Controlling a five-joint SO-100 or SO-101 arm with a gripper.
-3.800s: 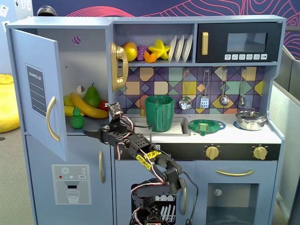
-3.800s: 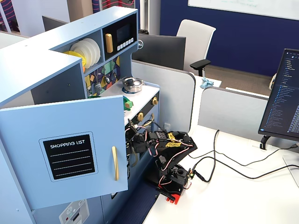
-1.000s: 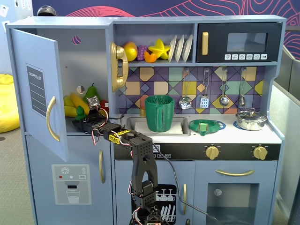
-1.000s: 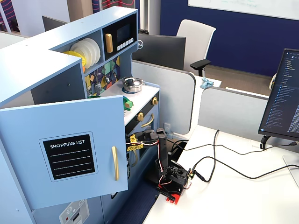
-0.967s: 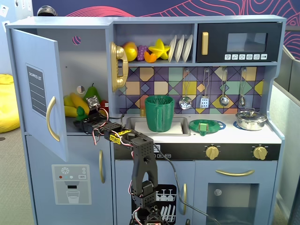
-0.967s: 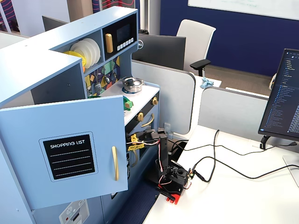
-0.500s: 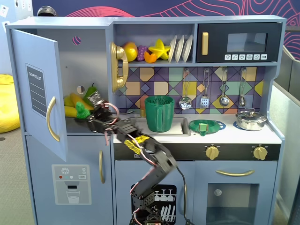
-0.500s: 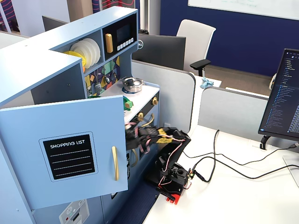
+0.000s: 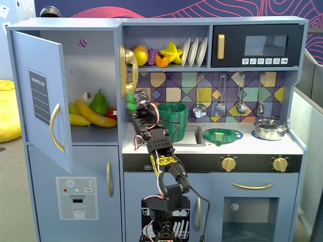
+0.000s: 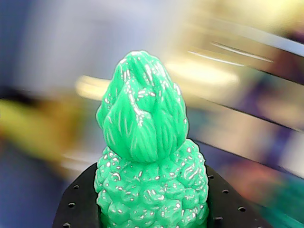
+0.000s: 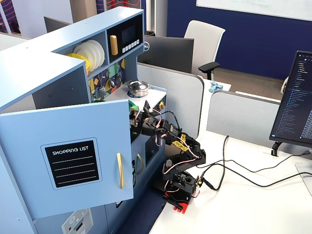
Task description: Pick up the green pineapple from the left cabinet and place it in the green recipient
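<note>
Clearly the green pineapple [image 10: 151,156] sits clenched between the gripper [image 9: 132,102] jaws, leaves up, left of centre in a fixed view, outside the left cabinet [image 9: 96,60] and held high, probably to clear the rim of the green recipient [image 9: 171,121].

Both fixed views were evenly lit and sharp, office-type diffuse light from above, no harsh shadows. Front fixed view: the open left cabinet [image 9: 93,75] interior sat slightly darker at its far wall, soft shade under the shelves; faint glare on the microwave [image 9: 257,46] window and the steel pot [image 9: 270,128]. Side fixed view: crisp, monitor [image 11: 295,105] dark at right edge. Wrist view: only the green pineapple [image 10: 149,152] was in focus, with small specular highlights across its bumps; everything behind it smeared into streaky motion blur, colours only.
</note>
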